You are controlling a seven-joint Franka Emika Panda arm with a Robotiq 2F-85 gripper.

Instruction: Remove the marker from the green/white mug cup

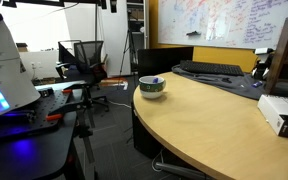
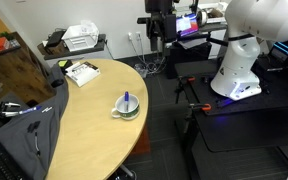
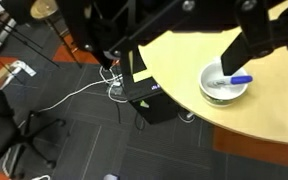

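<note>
Marker [image 3: 237,79] leans in cup [image 3: 210,93] near table [image 3: 274,125] edge; gripper [image 3: 171,60] hovers well above, jaws apart (cup off-centre in wrist view), so best centre over marker's protruding end before descending.

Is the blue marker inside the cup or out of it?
Inside. In an exterior view the marker leans in the green/white mug cup, one end poking above the rim.

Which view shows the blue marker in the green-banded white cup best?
The wrist view: from above, the thin blue marker shows whole in the green-banded white cup. The first exterior view shows it only as a tiny sliver.
</note>
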